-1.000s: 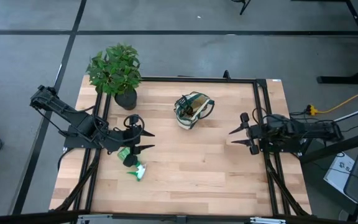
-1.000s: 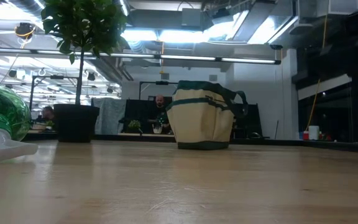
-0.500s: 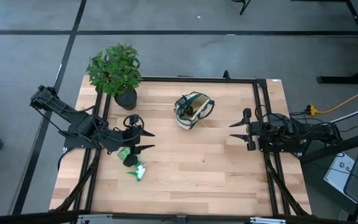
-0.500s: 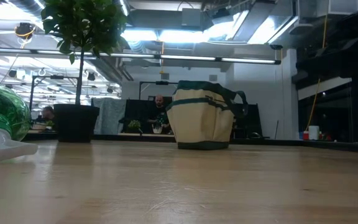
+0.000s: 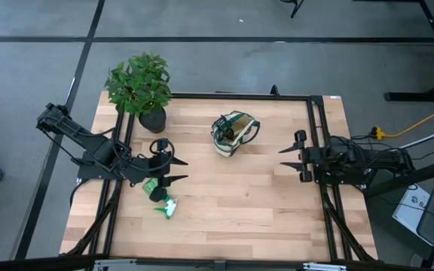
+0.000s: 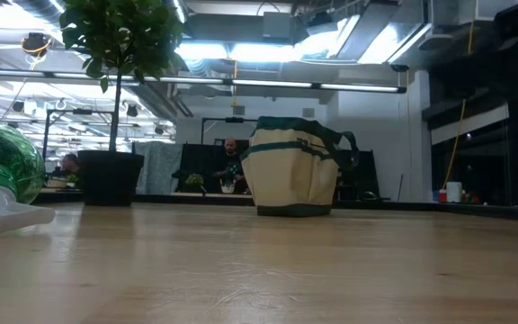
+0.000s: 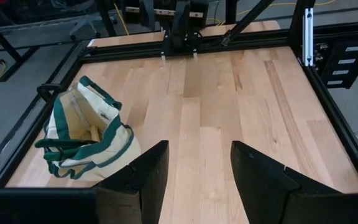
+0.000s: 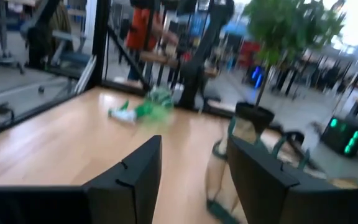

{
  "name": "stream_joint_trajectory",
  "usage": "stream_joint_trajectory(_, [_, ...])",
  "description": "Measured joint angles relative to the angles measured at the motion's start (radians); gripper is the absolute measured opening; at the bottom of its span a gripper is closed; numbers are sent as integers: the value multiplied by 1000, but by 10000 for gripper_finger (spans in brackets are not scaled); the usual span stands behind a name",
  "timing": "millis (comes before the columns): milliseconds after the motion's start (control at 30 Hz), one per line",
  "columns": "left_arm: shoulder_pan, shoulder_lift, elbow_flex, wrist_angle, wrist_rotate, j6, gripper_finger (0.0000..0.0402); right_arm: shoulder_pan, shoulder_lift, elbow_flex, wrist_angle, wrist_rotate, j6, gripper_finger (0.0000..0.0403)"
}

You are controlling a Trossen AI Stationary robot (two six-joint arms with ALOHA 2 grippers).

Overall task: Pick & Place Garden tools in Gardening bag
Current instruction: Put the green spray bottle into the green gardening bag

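The wooden table (image 5: pixel 239 203) carried a potted plant (image 5: pixel 142 89) at its back left corner, the cream and green bag (image 5: pixel 233 132) near the back middle, and bright green pieces (image 5: pixel 162 198) lying toward the left front.

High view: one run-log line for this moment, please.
left end effector: open, above green piece | right end effector: open, empty | gardening bag: upright, untouched
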Motion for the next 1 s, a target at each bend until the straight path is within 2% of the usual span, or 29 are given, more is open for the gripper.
stream_joint_trajectory(100, [0,0,0,0,0,0,169,0,0,-53,115,2,-1,185])
stream_joint_trajectory(400, [0,0,0,0,0,0,169,0,6,-52,68,22,-39,185])
stream_joint_trajectory(567, [0,0,0,0,0,0,169,-2,29,-52,60,152,1,186])
stream_joint_trajectory(1000, [0,0,0,0,0,0,169,-1,73,-52,62,156,0,186])
